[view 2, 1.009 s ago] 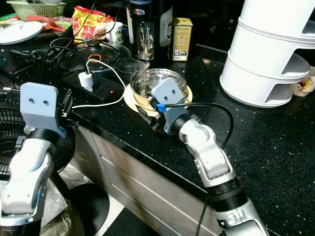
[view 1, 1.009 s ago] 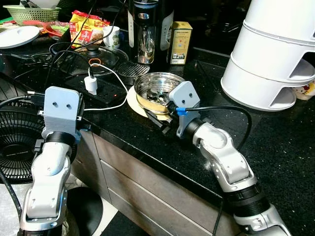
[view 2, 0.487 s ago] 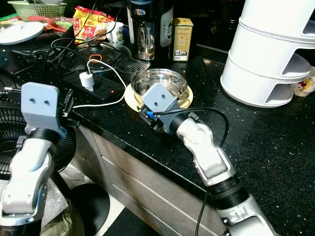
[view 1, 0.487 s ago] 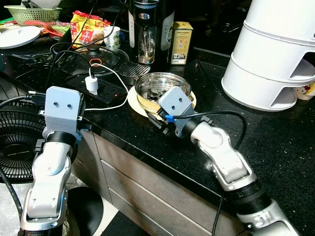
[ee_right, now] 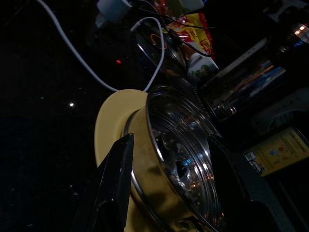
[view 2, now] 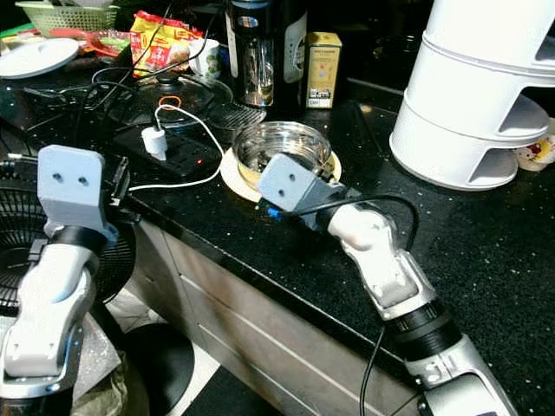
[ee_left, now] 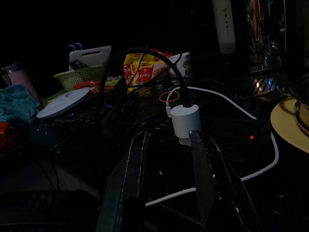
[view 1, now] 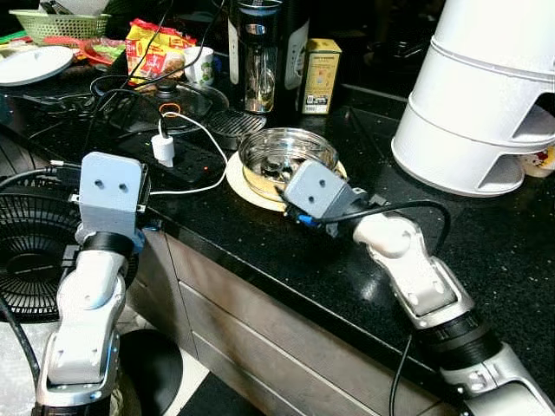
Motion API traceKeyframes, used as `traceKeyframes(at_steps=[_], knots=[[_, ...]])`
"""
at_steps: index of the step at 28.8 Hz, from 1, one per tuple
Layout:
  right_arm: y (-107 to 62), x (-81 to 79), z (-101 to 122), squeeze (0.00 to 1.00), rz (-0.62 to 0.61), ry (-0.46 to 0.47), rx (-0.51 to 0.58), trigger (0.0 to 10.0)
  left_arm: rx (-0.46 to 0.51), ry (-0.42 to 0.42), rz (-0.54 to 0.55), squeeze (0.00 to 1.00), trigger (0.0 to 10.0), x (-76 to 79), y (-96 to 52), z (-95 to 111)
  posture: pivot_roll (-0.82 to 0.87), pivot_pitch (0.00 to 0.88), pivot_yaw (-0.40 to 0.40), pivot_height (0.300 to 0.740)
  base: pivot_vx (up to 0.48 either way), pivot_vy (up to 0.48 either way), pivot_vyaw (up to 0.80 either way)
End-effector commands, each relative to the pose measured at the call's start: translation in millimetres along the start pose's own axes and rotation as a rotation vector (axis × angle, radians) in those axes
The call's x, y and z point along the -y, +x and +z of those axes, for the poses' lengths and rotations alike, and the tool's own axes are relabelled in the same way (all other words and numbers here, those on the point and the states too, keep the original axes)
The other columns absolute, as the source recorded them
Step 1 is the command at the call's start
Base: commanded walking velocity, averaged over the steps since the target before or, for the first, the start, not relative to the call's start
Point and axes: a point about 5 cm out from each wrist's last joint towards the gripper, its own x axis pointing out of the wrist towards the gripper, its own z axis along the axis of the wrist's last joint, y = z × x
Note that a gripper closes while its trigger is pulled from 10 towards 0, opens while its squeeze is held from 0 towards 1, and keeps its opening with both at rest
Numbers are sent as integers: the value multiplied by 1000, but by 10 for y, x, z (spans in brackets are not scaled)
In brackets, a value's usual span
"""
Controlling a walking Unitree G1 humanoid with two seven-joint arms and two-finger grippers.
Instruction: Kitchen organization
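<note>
A perforated steel bowl (view 1: 286,159) stands on a yellow plate (view 1: 240,180) on the black counter (view 1: 260,247). My right gripper (ee_right: 171,145) is at the bowl's near side, its wrist lying low over the counter. Its jaws stand open and wide apart, one black finger (ee_right: 113,188) outside the bowl's wall by the plate and the other on the far side of the near rim. My left gripper (ee_left: 170,137) is open at the counter's left edge, pointing at a white charger (ee_left: 185,122) plugged into a black power strip (view 1: 178,163).
A white stacked container (view 1: 486,95) stands at the back right. Behind the bowl are a dark jug appliance (view 1: 260,52) and a yellow box (view 1: 321,76). Cables, a glass lid (view 1: 165,100), snack bags (view 1: 152,52) and a white plate (view 1: 30,65) crowd the left. A fan (view 1: 26,251) stands below.
My right arm has swung to the right and its wrist has rolled down flat, bringing the gripper in at the bowl from the near right. The left arm has stayed still.
</note>
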Motion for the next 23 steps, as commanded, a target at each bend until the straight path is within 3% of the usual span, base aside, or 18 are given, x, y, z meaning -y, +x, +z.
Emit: traceKeyframes(at_steps=[1,9,10,12,13,23], knots=[[6,10,-22,0,17,-33,-13,10000,5,6,-8,0,10000,24,20,1,40,0,-30,740,0,0,0],[-7,2,-66,0,38,-88,-31,10000,5,4,-5,0,10000,23,23,3,37,0,-31,740,0,0,0],[-8,10,-69,0,38,-91,-31,2431,4,2,-4,0,10000,22,23,0,36,0,-32,740,0,0,0],[-7,12,-69,0,38,-91,-31,2431,4,2,-3,0,10000,21,24,0,36,0,-32,740,0,0,0],[-5,18,-67,0,39,-90,-30,0,5,0,-4,0,10000,21,26,0,35,0,-31,740,0,0,0],[-17,27,-61,0,39,-93,-23,0,7,0,-3,0,10000,20,22,2,34,0,-29,740,0,0,0]])
